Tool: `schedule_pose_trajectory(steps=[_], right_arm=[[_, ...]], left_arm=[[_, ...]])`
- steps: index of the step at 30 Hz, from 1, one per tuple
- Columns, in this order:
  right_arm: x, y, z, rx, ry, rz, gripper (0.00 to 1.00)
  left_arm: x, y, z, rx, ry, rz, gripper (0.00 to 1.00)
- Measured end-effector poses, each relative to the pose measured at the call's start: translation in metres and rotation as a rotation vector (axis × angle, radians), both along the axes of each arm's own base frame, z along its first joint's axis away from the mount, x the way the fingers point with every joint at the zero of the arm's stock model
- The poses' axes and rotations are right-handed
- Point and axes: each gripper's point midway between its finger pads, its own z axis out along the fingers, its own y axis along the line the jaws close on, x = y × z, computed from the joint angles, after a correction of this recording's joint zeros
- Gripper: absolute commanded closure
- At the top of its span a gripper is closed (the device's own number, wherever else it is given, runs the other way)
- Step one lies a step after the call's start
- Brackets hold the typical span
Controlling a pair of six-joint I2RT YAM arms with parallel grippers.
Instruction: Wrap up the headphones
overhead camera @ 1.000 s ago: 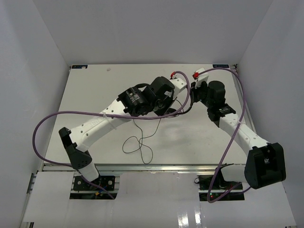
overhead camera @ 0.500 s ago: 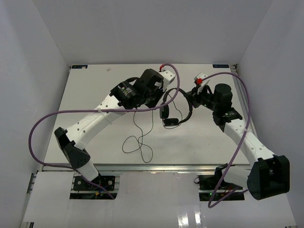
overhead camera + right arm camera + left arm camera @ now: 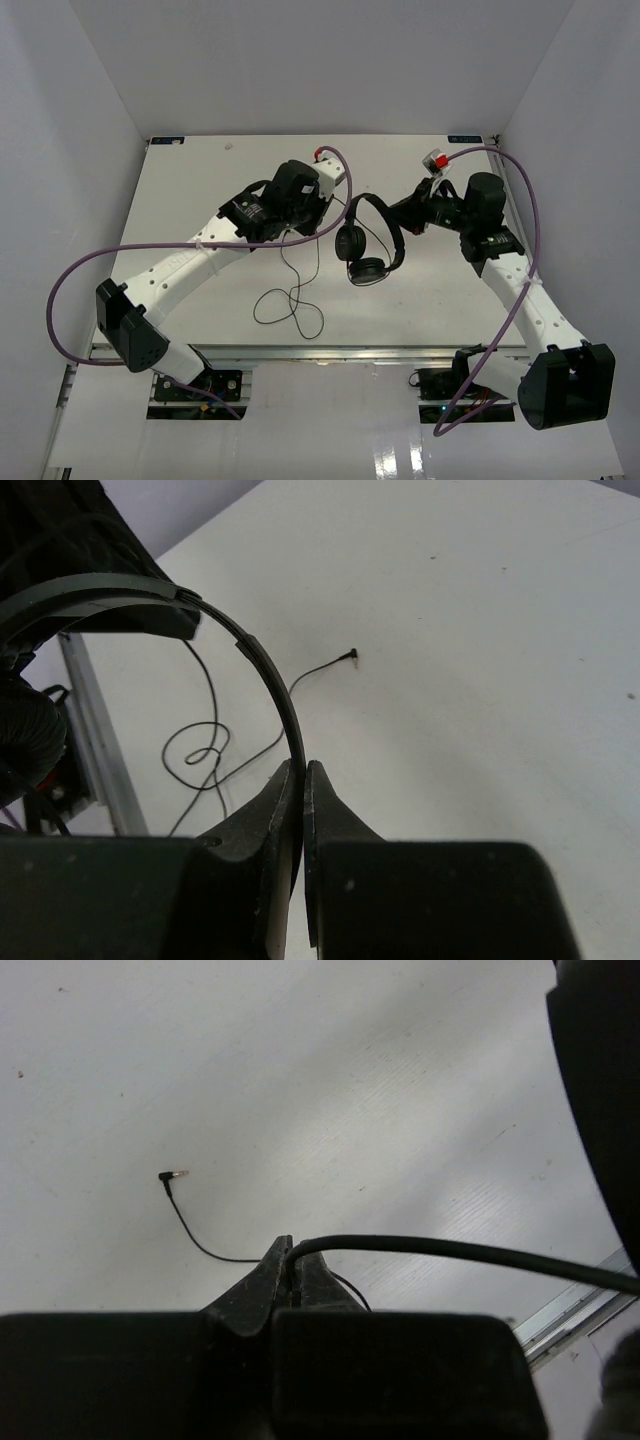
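In the air above the surface (image 3: 200, 190), the headphones (image 3: 368, 268) hang: my right gripper (image 3: 303, 768) closed tight on the headband (image 3: 270, 680), my left gripper (image 3: 291, 1252) pinching the cord (image 3: 450, 1249), whose slack trails down on my left side.

One pair of headphones (image 3: 367, 271) is counted, with one headband (image 3: 268, 673), two earcups (image 3: 349, 242), one cord (image 3: 290, 298) and one plug (image 3: 172, 1175). Two robot arms (image 3: 200, 260), two grippers (image 3: 303, 778) and two purple cables (image 3: 75, 272) are counted over one table (image 3: 200, 170).
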Motion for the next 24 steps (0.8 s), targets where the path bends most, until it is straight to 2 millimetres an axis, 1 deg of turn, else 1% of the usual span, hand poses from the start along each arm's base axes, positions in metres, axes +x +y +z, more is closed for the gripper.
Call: schedule_pose_trajectory(steps=[7,10,12,13,15,18,19,21,24], right_arm=[[-0.014,0.009,0.024,0.096,0.105,0.061,0.92],[-0.017,0.011,0.03,0.122,0.139,0.065,0.92],[-0.017,0.01,0.033,0.134,0.158,0.057,0.92],[-0.016,0.01,0.034,0.139,0.165,0.053,0.92],[-0.015,0.008,0.037,0.148,0.175,0.041,0.92],[-0.011,0.005,0.047,0.162,0.171,0.02,0.92],[-0.009,0.004,0.052,0.165,0.163,0.012,0.92],[-0.005,0.001,0.063,0.169,0.141,-0.006,0.92],[0.0,-0.002,0.078,0.168,0.102,-0.034,0.92]], left_arm=[[0.002,-0.016,-0.017,-0.084,0.025,-0.021,1.0],[0.001,-0.022,-0.021,-0.135,0.029,-0.028,0.99],[-0.002,-0.023,-0.019,-0.175,0.026,-0.03,0.9],[-0.004,-0.023,-0.017,-0.198,0.021,-0.029,0.83],[-0.006,-0.026,-0.008,-0.261,-0.001,-0.03,0.63],[-0.014,-0.025,0.006,-0.356,-0.027,-0.035,0.37],[-0.016,-0.026,0.011,-0.391,-0.033,-0.034,0.3],[-0.018,-0.027,0.02,-0.452,-0.049,-0.035,0.24],[-0.02,-0.029,0.024,-0.514,-0.065,-0.038,0.19]])
